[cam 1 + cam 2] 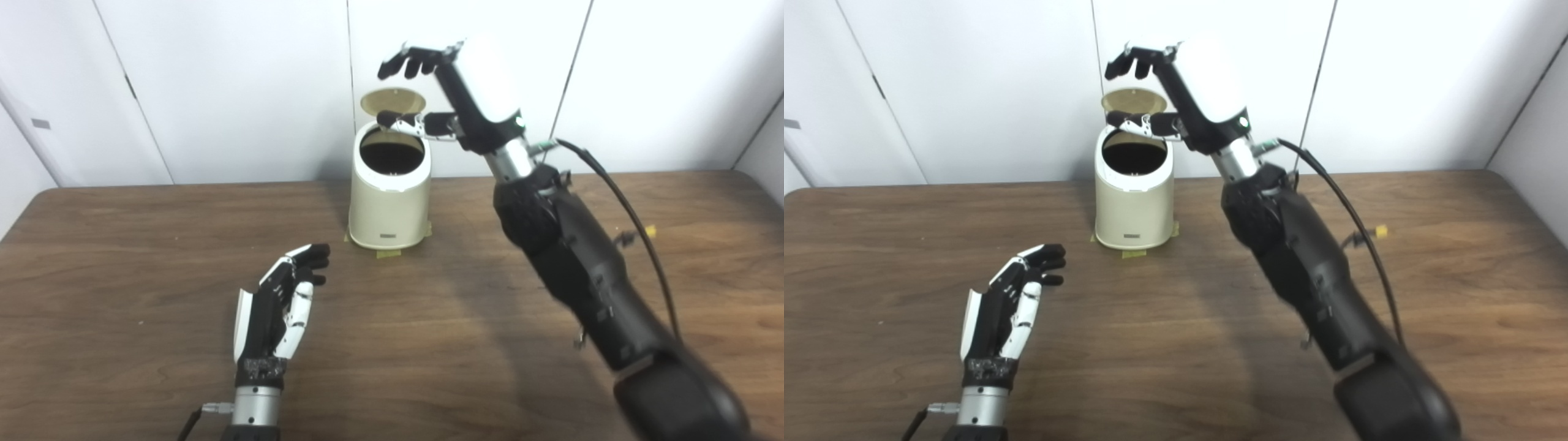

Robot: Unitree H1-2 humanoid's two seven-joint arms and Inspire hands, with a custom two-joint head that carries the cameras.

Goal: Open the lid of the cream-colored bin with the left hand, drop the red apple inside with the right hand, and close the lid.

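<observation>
- The right hand [429, 92] hangs above the bin's [389, 202] open mouth, spread, holding nothing. Its thumb sits close to the raised lid [392, 101]; pulling back carelessly could probably knock the lid or tip the bin, which stands near the table's [122, 275] far edge.
- The left hand [1007, 306] rests near the front edge, partly closed and empty, well apart from the bin; closing needs a long reach.
- The apple is not visible; the bin's dark inside hides whatever lies there.
</observation>
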